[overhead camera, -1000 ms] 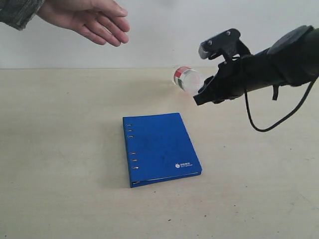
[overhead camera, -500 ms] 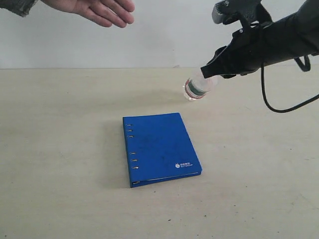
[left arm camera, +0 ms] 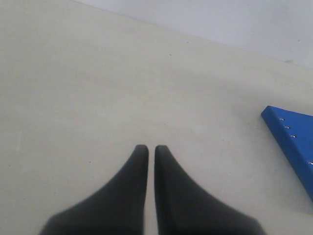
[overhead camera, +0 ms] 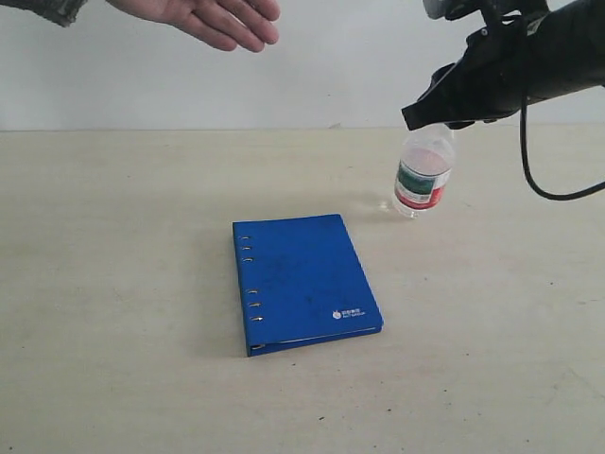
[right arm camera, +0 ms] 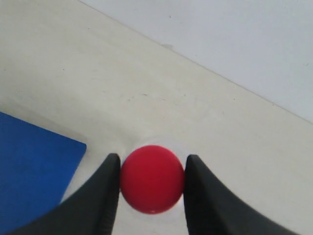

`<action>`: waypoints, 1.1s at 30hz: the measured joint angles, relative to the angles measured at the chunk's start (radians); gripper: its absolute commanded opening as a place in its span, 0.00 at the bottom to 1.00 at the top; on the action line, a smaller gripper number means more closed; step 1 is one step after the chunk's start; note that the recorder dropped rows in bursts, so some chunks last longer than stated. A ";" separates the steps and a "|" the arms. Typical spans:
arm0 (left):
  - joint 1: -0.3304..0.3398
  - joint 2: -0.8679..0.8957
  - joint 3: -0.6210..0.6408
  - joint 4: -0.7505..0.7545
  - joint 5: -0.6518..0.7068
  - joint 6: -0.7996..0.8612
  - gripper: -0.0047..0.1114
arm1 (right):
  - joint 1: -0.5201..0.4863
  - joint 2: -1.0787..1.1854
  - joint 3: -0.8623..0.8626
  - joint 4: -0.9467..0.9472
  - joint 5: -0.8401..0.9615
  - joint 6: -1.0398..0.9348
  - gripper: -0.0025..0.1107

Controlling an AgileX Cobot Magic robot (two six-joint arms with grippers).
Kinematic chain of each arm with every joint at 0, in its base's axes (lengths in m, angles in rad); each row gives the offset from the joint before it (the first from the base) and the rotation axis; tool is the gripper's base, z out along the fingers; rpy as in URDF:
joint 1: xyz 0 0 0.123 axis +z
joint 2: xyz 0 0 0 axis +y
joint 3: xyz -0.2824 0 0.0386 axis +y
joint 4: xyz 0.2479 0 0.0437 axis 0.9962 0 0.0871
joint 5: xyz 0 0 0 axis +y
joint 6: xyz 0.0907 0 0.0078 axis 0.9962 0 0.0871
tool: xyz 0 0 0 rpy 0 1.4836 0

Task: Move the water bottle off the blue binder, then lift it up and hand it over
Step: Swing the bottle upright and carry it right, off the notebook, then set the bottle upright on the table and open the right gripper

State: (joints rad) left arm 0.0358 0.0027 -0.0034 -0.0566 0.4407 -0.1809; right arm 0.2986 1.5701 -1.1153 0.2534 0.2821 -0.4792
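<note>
The water bottle [overhead camera: 422,178] hangs upright to the right of the blue binder [overhead camera: 302,279], its base at or just above the table; I cannot tell if it touches. My right gripper [overhead camera: 427,119] is shut on its red cap [right arm camera: 152,178], one finger pressing each side, as the right wrist view [right arm camera: 152,157] shows from above. The binder lies flat and closed with nothing on it; a corner shows in both wrist views [right arm camera: 29,166] [left arm camera: 293,142]. My left gripper [left arm camera: 147,147] is shut on nothing over bare table, out of sight in the exterior view.
A person's open hand [overhead camera: 222,17] reaches in palm sideways at the top left, high above the beige table [overhead camera: 113,284]. A black cable [overhead camera: 529,161] loops below the right arm. A pale wall stands behind the table.
The bottle has swung from lying sideways in the air to hanging upright, and moved right and down beside the binder. The right arm rose and shifted right. The hand drifted slightly right.
</note>
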 measured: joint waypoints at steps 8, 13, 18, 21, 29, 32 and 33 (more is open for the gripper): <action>0.000 0.000 0.000 0.000 0.000 0.000 0.08 | -0.112 -0.031 0.000 -0.033 0.018 0.080 0.02; 0.000 0.000 0.000 0.000 0.000 0.000 0.08 | -0.186 -0.033 0.000 -0.038 0.057 0.086 0.02; 0.000 0.000 0.000 0.000 0.000 0.000 0.08 | -0.194 -0.035 0.000 -0.057 0.070 0.079 0.02; 0.000 0.000 0.000 0.000 0.000 0.000 0.08 | -0.194 -0.035 0.000 -0.062 0.072 0.077 0.02; 0.000 0.000 0.000 0.000 0.000 0.000 0.08 | -0.194 -0.037 0.000 -0.067 0.082 0.073 0.32; 0.000 0.000 0.000 0.000 0.000 0.000 0.08 | -0.194 -0.037 0.000 -0.070 0.087 0.073 0.41; 0.000 0.000 0.000 0.000 0.000 0.000 0.08 | -0.194 -0.037 0.000 -0.073 0.087 0.072 0.42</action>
State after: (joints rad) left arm 0.0358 0.0027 -0.0034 -0.0566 0.4407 -0.1809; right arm 0.1051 1.5334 -1.1153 0.1805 0.3696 -0.4073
